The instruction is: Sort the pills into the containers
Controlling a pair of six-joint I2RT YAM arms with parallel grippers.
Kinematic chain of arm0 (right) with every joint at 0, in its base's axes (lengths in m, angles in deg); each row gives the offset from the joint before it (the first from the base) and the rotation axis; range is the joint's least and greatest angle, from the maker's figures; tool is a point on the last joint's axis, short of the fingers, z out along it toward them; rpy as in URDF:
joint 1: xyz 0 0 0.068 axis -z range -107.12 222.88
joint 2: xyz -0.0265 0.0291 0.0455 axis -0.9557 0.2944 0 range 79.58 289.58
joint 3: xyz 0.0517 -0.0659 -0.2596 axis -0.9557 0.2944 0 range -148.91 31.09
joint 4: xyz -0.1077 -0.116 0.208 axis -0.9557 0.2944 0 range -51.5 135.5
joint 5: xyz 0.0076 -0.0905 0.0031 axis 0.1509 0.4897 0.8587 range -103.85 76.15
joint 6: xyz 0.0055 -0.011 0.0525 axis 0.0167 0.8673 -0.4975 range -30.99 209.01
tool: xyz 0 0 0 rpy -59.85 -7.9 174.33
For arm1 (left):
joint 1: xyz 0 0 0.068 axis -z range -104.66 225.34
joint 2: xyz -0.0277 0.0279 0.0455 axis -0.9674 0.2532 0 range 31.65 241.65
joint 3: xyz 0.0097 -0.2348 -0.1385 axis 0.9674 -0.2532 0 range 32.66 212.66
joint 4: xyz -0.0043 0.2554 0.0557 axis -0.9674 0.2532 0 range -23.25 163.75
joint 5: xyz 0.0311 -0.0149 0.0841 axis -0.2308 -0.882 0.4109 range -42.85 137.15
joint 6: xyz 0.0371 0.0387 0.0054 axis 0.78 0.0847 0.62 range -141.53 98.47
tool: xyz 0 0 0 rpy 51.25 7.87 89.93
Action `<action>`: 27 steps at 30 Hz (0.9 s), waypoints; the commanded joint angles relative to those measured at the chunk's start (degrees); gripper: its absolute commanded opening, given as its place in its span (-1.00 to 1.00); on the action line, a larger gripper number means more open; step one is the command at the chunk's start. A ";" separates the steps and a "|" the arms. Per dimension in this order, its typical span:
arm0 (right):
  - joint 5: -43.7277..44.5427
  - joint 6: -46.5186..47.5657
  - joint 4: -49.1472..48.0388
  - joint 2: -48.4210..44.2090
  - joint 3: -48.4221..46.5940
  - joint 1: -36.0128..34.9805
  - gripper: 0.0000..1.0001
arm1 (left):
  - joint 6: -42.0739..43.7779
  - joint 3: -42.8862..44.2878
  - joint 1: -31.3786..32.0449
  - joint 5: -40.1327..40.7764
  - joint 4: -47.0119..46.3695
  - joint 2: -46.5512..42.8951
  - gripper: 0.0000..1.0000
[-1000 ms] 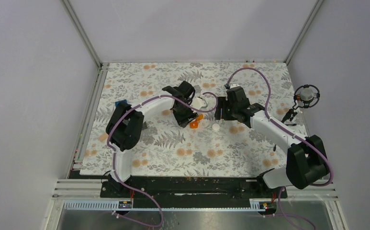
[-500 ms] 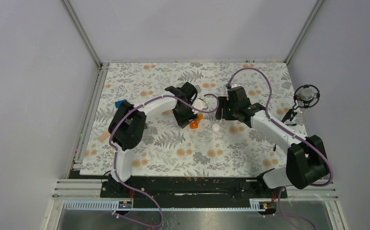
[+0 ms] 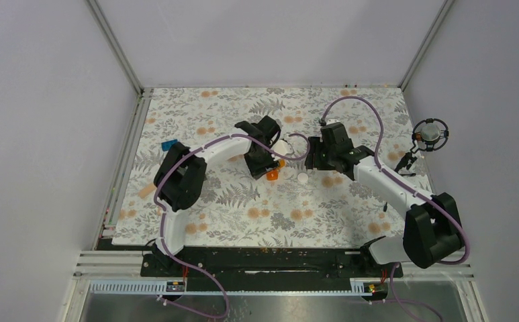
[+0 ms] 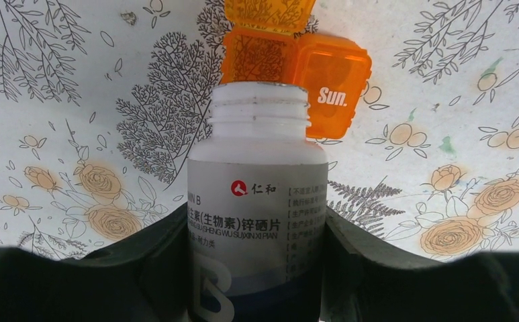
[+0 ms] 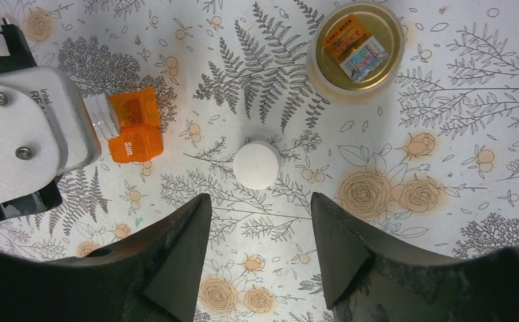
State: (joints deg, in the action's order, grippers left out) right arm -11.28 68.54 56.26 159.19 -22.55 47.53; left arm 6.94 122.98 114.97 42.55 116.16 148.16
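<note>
My left gripper (image 4: 256, 215) is shut on a white bottle with a dark blue base (image 4: 258, 194). The bottle has no cap and lies tilted, its mouth right at the translucent orange box (image 4: 297, 64), which has its lid open and is marked "Sun.". From above, the left gripper (image 3: 270, 153) sits just behind the orange box (image 3: 272, 174). My right gripper (image 5: 258, 198) hangs open over the mat, and a round white cap (image 5: 257, 165) lies just ahead of its fingertips. A clear tan bottle (image 5: 356, 41) stands upright farther on. No pills show in any view.
A blue brick (image 3: 169, 144) lies at the mat's left side. A round black device on a stand (image 3: 431, 132) sits off the mat's right edge. The white cap (image 3: 302, 178) lies between the arms.
The left arm has edged a little to the right, but the white bottle has stayed by the orange box. The right arm has barely shifted.
</note>
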 commanded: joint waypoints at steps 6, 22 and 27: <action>11.23 -1.22 1.90 -4.70 0.97 0.12 0.08 | 0.66 2.58 0.96 2.13 -0.25 0.76 -1.00; 16.20 -2.20 3.99 -5.59 1.31 0.12 0.05 | 0.45 2.77 1.76 4.26 0.70 -1.29 -1.00; 16.81 -2.42 4.16 -5.56 1.63 0.17 0.05 | 0.38 2.87 2.49 6.16 0.78 -2.30 -1.00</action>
State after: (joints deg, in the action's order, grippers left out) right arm 3.06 67.34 60.06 155.28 -21.37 47.53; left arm 7.07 123.68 116.61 45.79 116.46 148.90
